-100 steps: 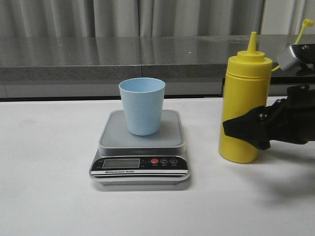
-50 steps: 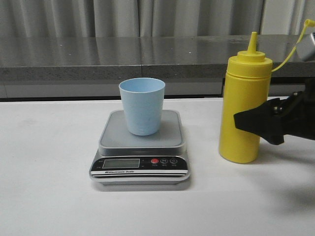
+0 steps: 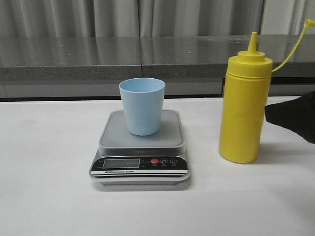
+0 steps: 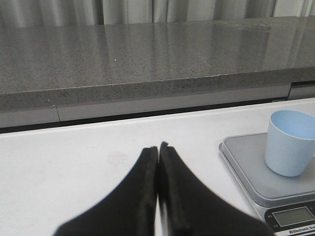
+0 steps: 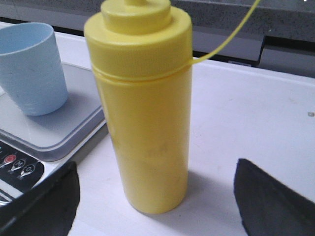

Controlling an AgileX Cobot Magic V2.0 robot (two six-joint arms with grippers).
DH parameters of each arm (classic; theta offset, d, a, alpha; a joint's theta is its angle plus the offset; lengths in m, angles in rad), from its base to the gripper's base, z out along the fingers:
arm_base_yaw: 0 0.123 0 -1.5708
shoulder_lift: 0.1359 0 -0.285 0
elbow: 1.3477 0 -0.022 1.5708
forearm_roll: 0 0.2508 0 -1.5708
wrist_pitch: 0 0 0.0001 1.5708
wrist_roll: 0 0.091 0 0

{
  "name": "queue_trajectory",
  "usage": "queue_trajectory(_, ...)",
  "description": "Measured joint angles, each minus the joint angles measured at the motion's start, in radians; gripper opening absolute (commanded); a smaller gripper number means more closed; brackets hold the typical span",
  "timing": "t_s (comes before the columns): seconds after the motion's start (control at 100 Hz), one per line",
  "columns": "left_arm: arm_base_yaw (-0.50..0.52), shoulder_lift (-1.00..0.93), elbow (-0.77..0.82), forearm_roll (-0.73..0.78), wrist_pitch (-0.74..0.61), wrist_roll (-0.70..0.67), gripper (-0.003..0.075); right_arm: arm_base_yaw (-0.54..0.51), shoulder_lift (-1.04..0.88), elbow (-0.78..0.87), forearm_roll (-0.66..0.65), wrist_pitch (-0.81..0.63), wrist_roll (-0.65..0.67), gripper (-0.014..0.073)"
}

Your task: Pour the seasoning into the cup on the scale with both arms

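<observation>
A tall opaque yellow plastic squeeze bottle (image 3: 244, 110) with a cone nozzle stands upright on the white table (image 3: 44, 196), to the right of a flat digital kitchen scale (image 3: 141, 150) with a grey platform, black front panel and red button. Its thin tethered yellow cap (image 3: 308, 22) hangs out to the right of the nozzle at the frame edge. A small pale blue plastic tumbler (image 3: 141, 105) sits upright on the scale's platform, well apart from the bottle.

The right gripper (image 5: 157, 196) sits low, level with the bottle's lower half, its two black fingers (image 5: 268, 199) spread wide on either side of the bottle and touching nothing. In the front view only a black blur of it (image 3: 293, 115) shows at the right edge, just beside the bottle.

The left gripper (image 4: 158, 152) hovers high over bare table to the left of the scale, its two black fingers pressed together, holding nothing.
</observation>
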Motion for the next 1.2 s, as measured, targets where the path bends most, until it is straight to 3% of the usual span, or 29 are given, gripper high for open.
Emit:
queue_trajectory(0.19, 0.0, 0.0, 0.0, 0.0, 0.0, 0.0, -0.0018, 0.0, -0.161, 0.028, 0.012, 0.077, 0.036, 0.0631)
queue_trajectory(0.52, 0.0, 0.0, 0.0, 0.0, 0.0, 0.0, -0.0018, 0.0, -0.522, 0.031, 0.017, 0.374, 0.199, 0.0631)
queue_trajectory(0.66, 0.0, 0.0, 0.0, 0.0, 0.0, 0.0, -0.0018, 0.021, -0.659, -0.004, 0.017, 0.54, 0.224, 0.0625)
queue_trajectory(0.84, 0.0, 0.0, 0.0, 0.0, 0.0, 0.0, -0.0018, 0.104, -0.78, -0.101, 0.028, 0.863, 0.231, 0.0625)
queue_trajectory(0.99, 0.0, 0.0, 0.0, 0.0, 0.0, 0.0, -0.0018, 0.177, -0.821, -0.169, 0.125, 1.121, 0.141, 0.0625)
queue_trajectory(1.2, 0.0, 0.0, 0.0, 0.0, 0.0, 0.0, -0.0018, 0.207, -0.824, -0.181, 0.376, 1.155, -0.141, 0.0625)
